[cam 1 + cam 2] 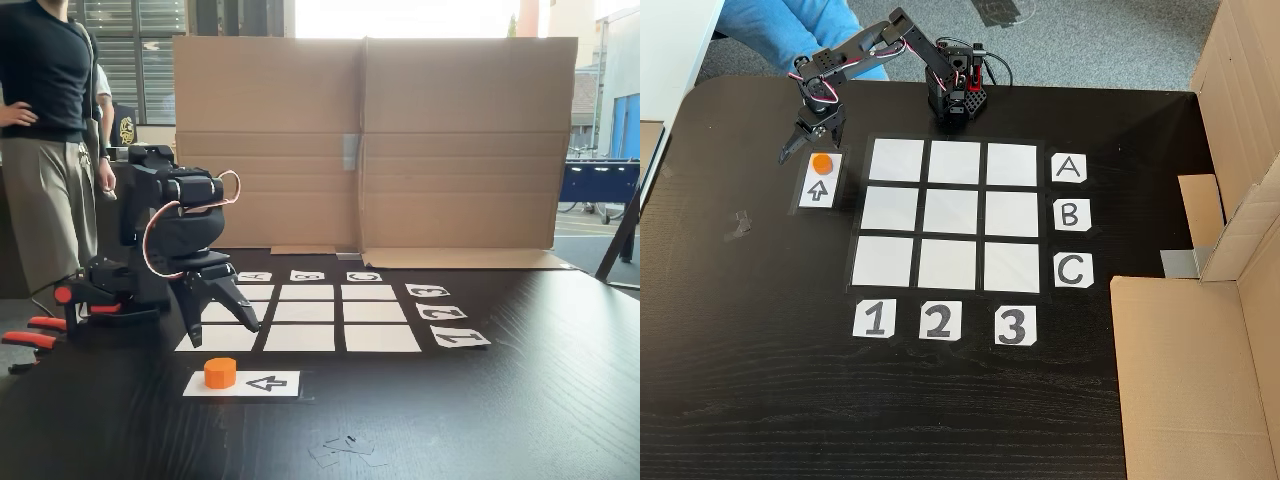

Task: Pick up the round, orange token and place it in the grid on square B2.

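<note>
Scraps of crumpled clear tape [345,445] lie nearest the camera in a fixed view, on the dark wooden table [520,420]. Just beyond them sits the white paper strip with a black arrow [262,383], and the small, bright orange, round plastic token [220,372] rests on the end of that strip, untouched; the strip seems to serve as a fixed start mark for the puck. Directly above the token hangs the black two-finger gripper [225,325] of the black robot arm [855,52], jaws spread wide and holding nothing, pointed downward, probably poised for a descent around the puck. Past the token lies the grid of nine white paper rectangles [897,160], every cell bare, with square B2 [954,212], its centre cell, well apart from the token. Paper letter and number labels [1068,215] edge the grid on two sides. Farther from the token, red-orange clamp handles [40,325] pin the arm's base to the table edge, and a brown cardboard screen [450,140] stands behind.
</note>
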